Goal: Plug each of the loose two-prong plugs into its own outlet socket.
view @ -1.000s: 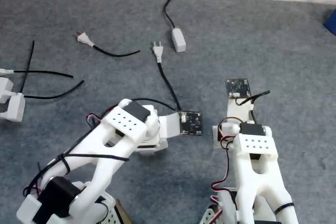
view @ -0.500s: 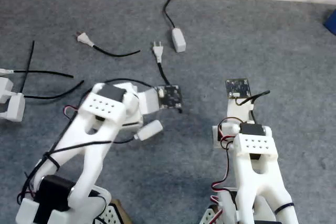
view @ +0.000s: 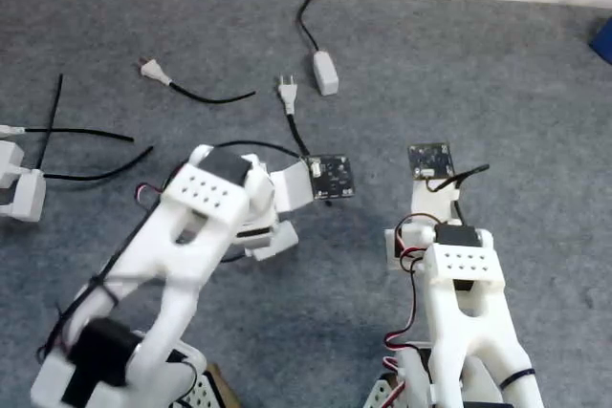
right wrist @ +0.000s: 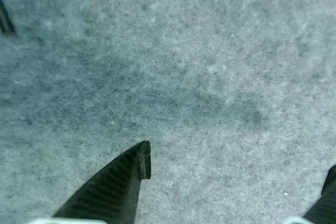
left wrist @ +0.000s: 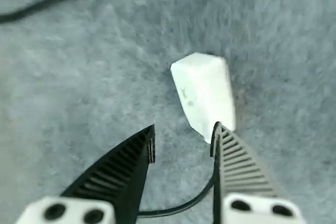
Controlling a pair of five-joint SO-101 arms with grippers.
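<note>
A white outlet socket lies on the grey carpet just ahead of my left gripper. That gripper is open and empty, and one fingertip sits at the socket's near corner. A black cable runs under the fingers. The left arm is at mid table. Two loose two-prong plugs lie farther back, one on a cable running under that arm, the other to its left. Another white socket lies beside the first plug. My right gripper is wide open over bare carpet.
Two more white sockets sit at the table's left edge, with black cables crossing beside them. The right arm stands at the front right. A blue object shows at the far right edge.
The left arm swung back and left, then partly right again, ending farther from the front edge than a second ago. The right arm has not moved.
</note>
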